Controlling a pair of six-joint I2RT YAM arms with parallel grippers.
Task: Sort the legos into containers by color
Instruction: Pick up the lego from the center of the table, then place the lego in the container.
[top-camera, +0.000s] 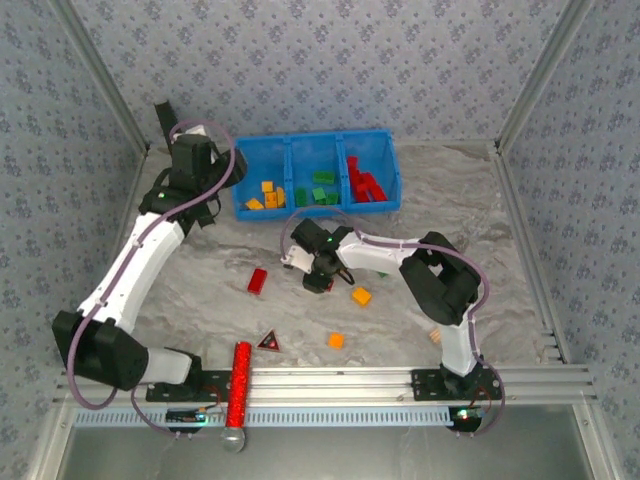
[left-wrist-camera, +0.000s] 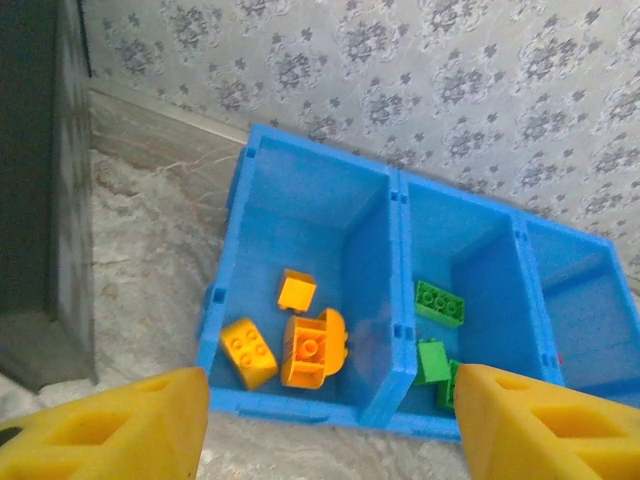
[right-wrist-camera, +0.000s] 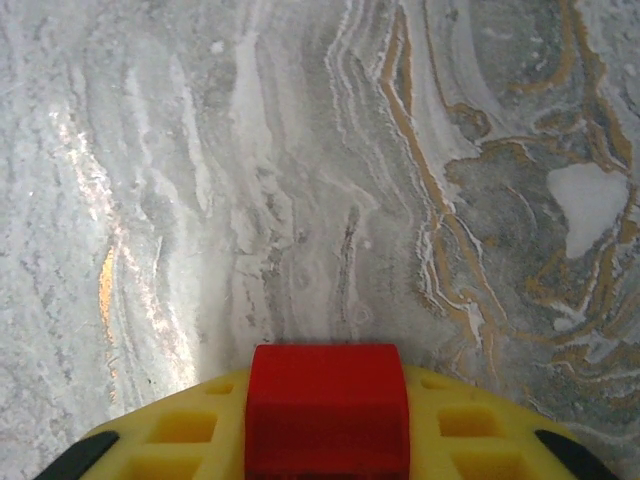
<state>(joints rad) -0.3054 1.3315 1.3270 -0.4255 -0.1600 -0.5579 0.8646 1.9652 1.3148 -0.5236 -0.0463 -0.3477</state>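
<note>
Gripping a red brick between its yellow fingers, the right gripper hangs over the marbled table near its middle. The step in hand looks to be the carry to the blue tray at 12 o'clock.

Seen from above, the tray's right compartment already holds the red bricks and lies toward 1 o'clock from the right gripper. The middle section holds green bricks and the left one orange bricks.

To do this well I would lift first, high enough to pass the tray's front wall. Then travel toward 1 o'clock and stop over the middle of the right compartment, not over the divider beside the green pile. Let go low, since a brick dropped from height could bounce across into the green section. In the wrist view the hold looks square, with the brick centred between the fingers, so no regrip seems needed.

The left gripper hovers at the tray's 9 o'clock end, just outside the left wall of the orange section. Its fingers are spread wide with nothing between them, and it sits well apart from the right arm's likely path.

Left on the table are a loose red brick at 9 o'clock of the right gripper, an orange brick at 4 o'clock and a second orange brick at 5 o'clock.
</note>
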